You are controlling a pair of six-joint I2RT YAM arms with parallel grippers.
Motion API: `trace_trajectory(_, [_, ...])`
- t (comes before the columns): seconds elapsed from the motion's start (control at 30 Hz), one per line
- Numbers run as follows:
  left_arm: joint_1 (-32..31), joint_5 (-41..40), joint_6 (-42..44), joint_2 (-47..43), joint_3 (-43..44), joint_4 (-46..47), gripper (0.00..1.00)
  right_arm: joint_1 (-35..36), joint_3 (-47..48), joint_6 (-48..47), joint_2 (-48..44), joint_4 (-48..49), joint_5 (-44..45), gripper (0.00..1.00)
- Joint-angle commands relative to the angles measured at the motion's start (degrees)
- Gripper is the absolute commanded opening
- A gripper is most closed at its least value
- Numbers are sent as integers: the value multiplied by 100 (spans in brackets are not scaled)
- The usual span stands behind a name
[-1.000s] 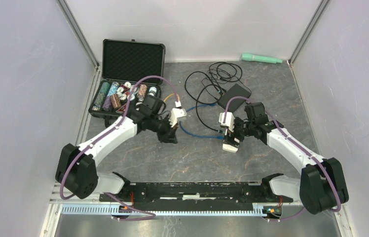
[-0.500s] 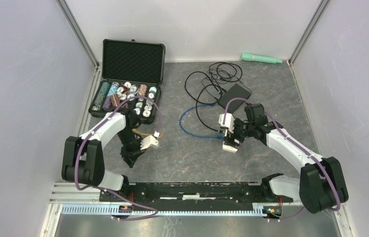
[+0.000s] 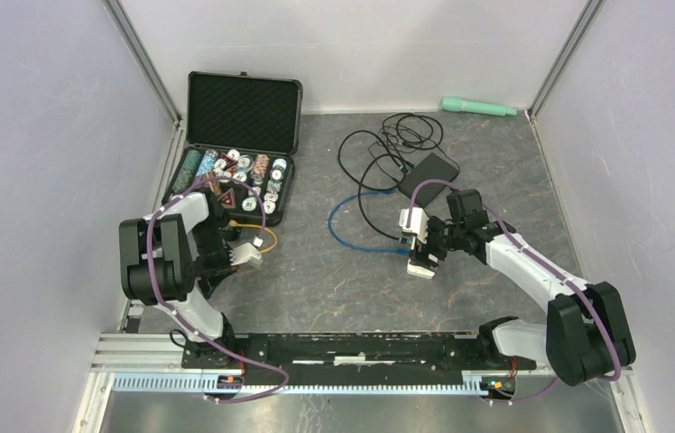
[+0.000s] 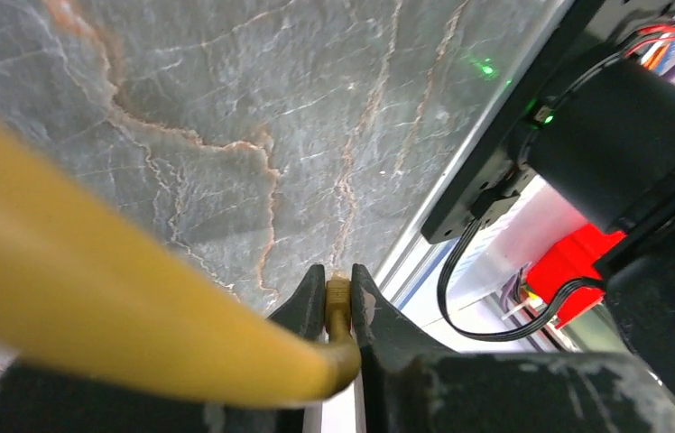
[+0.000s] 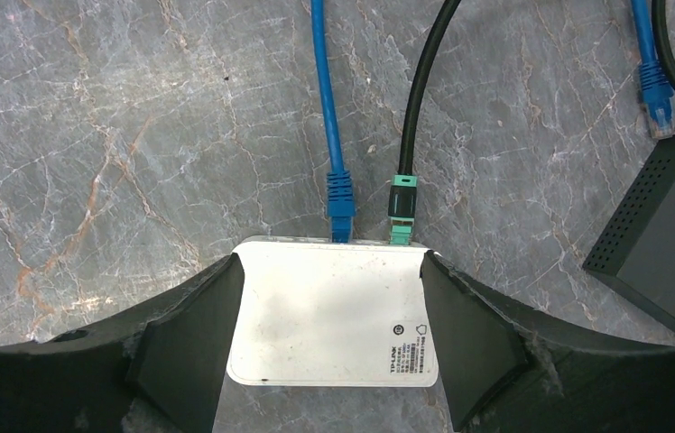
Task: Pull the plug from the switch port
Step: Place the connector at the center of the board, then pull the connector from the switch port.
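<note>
The left gripper (image 4: 338, 302) is clamped on the end of a yellow cable (image 4: 90, 307), whose tip sits pinched between the two fingers just above the table (image 4: 226, 108). In the top view this end hangs at the left side of the table, just near of an open case (image 3: 242, 113) of chips, well apart from the switch (image 5: 334, 311).

The right gripper (image 5: 332, 298) holds the white switch, one finger pressed against each side, right of centre. Two cables are plugged into the switch's far edge: a blue cable (image 5: 340, 194) on the left and a black cable (image 5: 402, 198) with a green boot beside it. A black box (image 5: 668, 244) lies just right of and beyond the switch.
</note>
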Motion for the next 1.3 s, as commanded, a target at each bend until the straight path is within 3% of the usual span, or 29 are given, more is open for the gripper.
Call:
trace_trajectory(0.0, [151,-681,378,185,-22,368,23,-18,-25,-135,88,116,7,79])
trace_trajectory(0.2, [246,-576,348,108,194,510,44,-18,-29,-144,130,108,6,80])
trace_trajectory(0.37, [256,-435,306,-88,467,443,68,-18,-20,-152,147,85,-8,80])
trace_trajectory(0.5, [255,-357,143,-187,550,308,97,-19,-7,-135,120,82,-47,80])
trace_trajectory(0.53, [255,-335,109,-234,550,271,100,-19,1,-128,107,83,-53,80])
trace_trajectory(0.8, [256,218,88,-1240,800,-293,100,-18,23,-102,107,61,-99,80])
trace_trajectory(1.0, [223,1825,-319,-1769,1475,-707,100,-20,106,237,67,192,-44,80])
trace_trajectory(1.13, [-317,3390,-1486,-1801,1832,-384,100,-22,221,691,-17,382,234,81])
trace_trajectory(1.27, [-1578,4295,-3816,-1885,1440,1491,100,-17,330,1054,-41,452,809,84])
